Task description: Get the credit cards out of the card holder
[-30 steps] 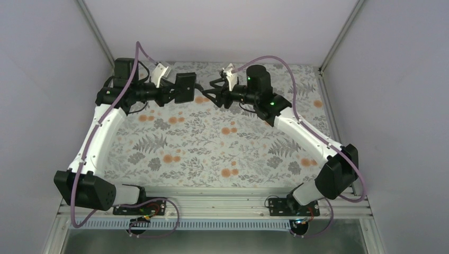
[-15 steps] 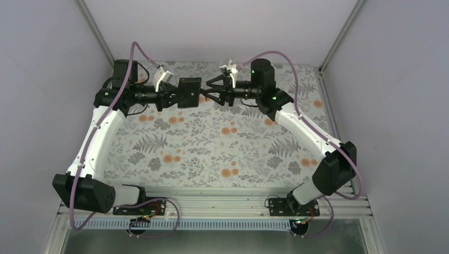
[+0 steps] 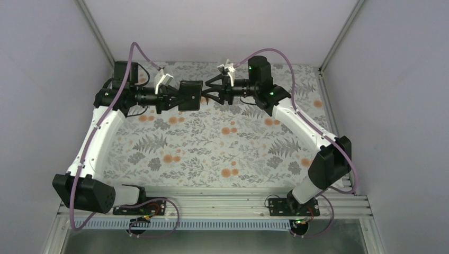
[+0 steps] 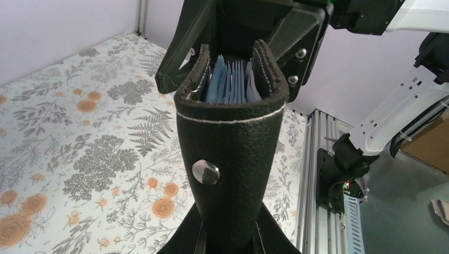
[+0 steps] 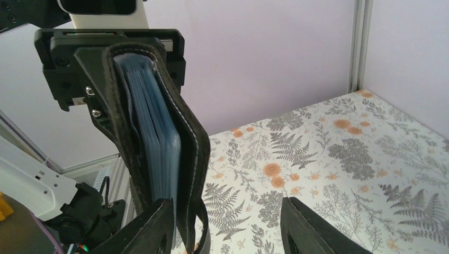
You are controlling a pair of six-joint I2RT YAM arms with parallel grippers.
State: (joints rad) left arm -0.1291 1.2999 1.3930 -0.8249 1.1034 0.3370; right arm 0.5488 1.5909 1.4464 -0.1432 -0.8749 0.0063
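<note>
The card holder (image 3: pixel 190 95), a black wallet with a metal snap, hangs in the air at the back of the table. My left gripper (image 3: pixel 177 97) is shut on its folded end (image 4: pixel 231 174). Its open edge faces my right gripper (image 3: pixel 208 92). Pale blue edges (image 4: pixel 229 84) show packed between its covers, and also in the right wrist view (image 5: pixel 153 132); I cannot tell single credit cards or their colours. My right gripper (image 5: pixel 226 204) is open, its left finger (image 5: pixel 145 230) against the holder's open edge (image 5: pixel 190 159), its right finger (image 5: pixel 312 227) well off to the side.
The floral tablecloth (image 3: pixel 212 143) lies under both arms. White walls and metal posts close the back and sides. The right arm's elbow (image 3: pixel 328 161) sits near the table's right edge, and an aluminium rail (image 3: pixel 222 198) runs along the front.
The left gripper has carried the card holder a little toward the front. The right gripper has turned a little but stayed nearly in place, its fingers at the holder's open edge.
</note>
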